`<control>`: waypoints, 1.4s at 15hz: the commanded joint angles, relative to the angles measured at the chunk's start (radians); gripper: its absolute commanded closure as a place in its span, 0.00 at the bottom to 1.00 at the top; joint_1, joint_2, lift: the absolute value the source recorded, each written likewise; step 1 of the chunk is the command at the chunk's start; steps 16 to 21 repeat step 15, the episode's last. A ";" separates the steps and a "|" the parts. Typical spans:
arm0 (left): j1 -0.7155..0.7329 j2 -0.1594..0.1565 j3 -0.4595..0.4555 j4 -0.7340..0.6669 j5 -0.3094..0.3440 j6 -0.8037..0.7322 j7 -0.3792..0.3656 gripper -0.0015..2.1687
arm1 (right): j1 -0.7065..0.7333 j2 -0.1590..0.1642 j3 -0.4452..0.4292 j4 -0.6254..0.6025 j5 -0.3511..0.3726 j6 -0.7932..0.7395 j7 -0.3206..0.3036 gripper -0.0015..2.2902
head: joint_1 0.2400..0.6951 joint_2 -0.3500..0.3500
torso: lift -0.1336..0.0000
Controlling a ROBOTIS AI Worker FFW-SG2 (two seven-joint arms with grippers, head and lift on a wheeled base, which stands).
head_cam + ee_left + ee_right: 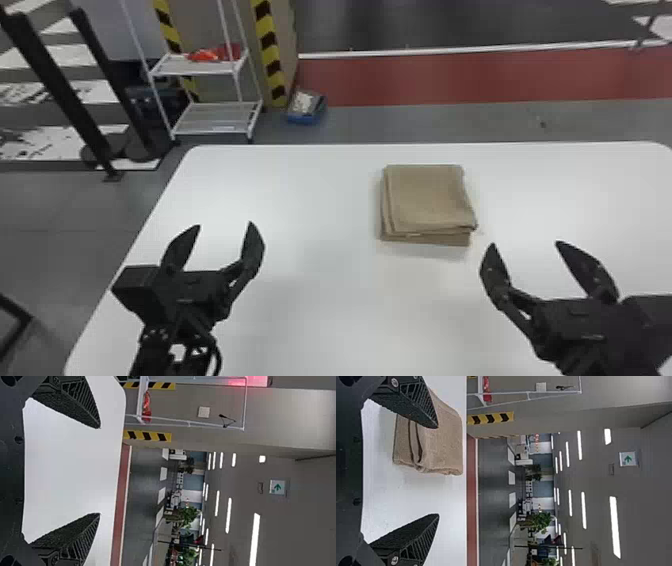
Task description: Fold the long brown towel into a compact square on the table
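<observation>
With 12 o'clock pointing straight ahead of the robot, the right gripper (525, 245) stands with its two fingers spread wide and nothing between them. The towel (429, 197) lies near it at about 10 o'clock, apart from the fingertips in the head view. In the right wrist view, one finger covers part of the towel from the camera's side.

The left gripper (224, 225) also has its fingers well apart, with empty space between them; from there the towel is well apart, between 2 and 3 o'clock.

The towel is a flat, layered, nearly square bundle on the white table (310, 310), its stacked edges visible at 6 and 9 o'clock. Beyond the table, from the towel, a white rack (215, 107) stands toward 10 o'clock.
</observation>
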 commanded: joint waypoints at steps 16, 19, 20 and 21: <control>0.028 -0.017 -0.013 -0.004 -0.009 -0.028 0.000 0.04 | 0.030 0.001 0.000 0.002 -0.015 -0.072 0.000 0.04 | 1.00 0.66 | 0.08; 0.028 -0.017 -0.013 -0.004 -0.009 -0.028 0.000 0.04 | 0.030 0.001 0.000 0.002 -0.015 -0.072 0.000 0.04 | 1.00 0.66 | 0.08; 0.028 -0.017 -0.013 -0.004 -0.009 -0.028 0.000 0.04 | 0.030 0.001 0.000 0.002 -0.015 -0.072 0.000 0.04 | 1.00 0.66 | 0.08; 0.028 -0.017 -0.013 -0.004 -0.009 -0.028 0.000 0.04 | 0.030 0.001 0.000 0.002 -0.015 -0.072 0.000 0.04 | 1.00 0.66 | 0.08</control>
